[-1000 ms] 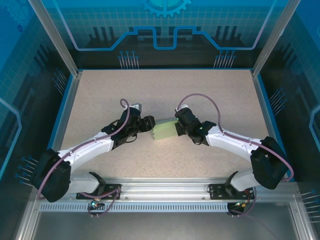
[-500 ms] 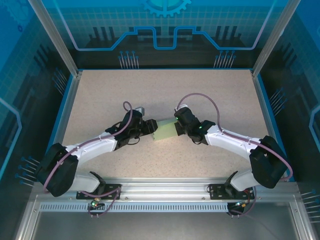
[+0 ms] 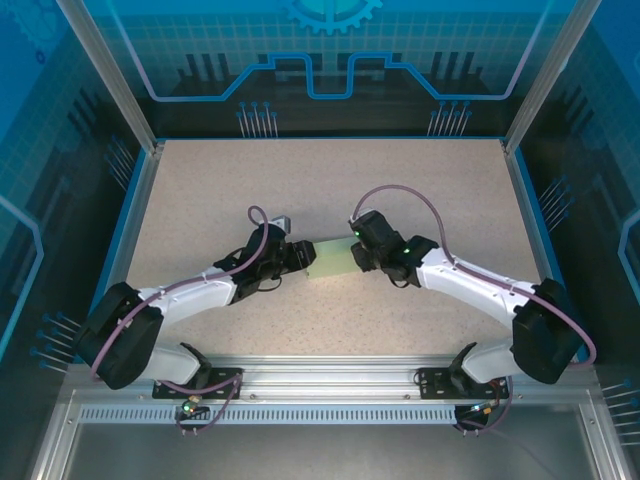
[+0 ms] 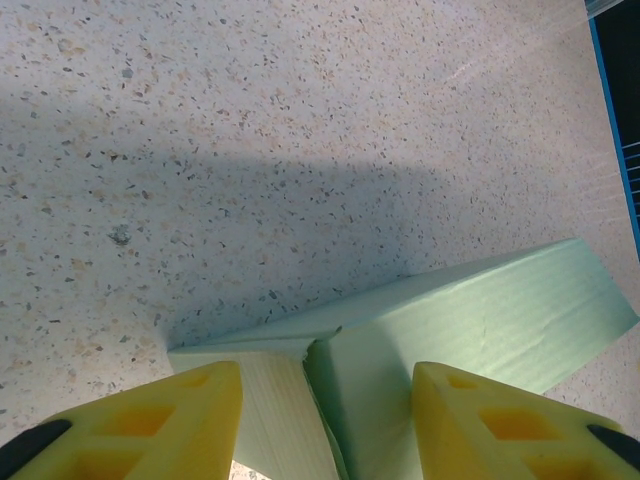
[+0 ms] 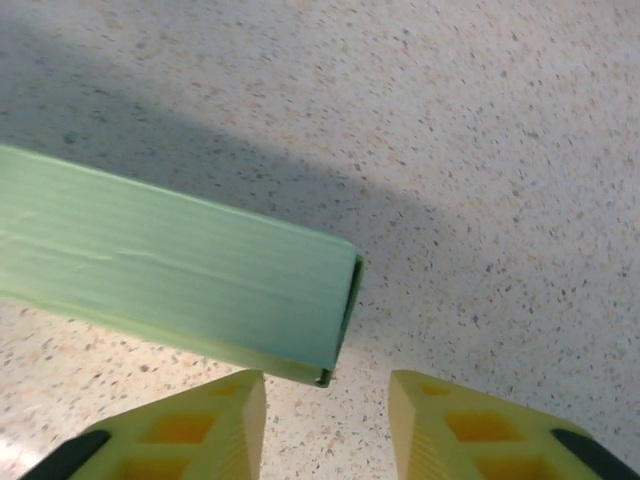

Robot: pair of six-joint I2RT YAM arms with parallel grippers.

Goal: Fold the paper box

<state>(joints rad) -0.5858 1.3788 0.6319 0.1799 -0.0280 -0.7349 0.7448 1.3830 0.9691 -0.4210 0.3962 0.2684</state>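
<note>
The box [image 3: 330, 258] lies on the table [image 3: 420, 180] at mid-frame in the top view, between my two grippers. My left gripper [image 4: 327, 385] shows its yellow fingers apart along the bottom of its wrist view, with the box's end and a flap between them. Whether they pinch the card I cannot tell. My right gripper [image 5: 325, 390] is parted too, with bare table in the gap. The box's end sits just above the finger at lower left of that frame.
</note>
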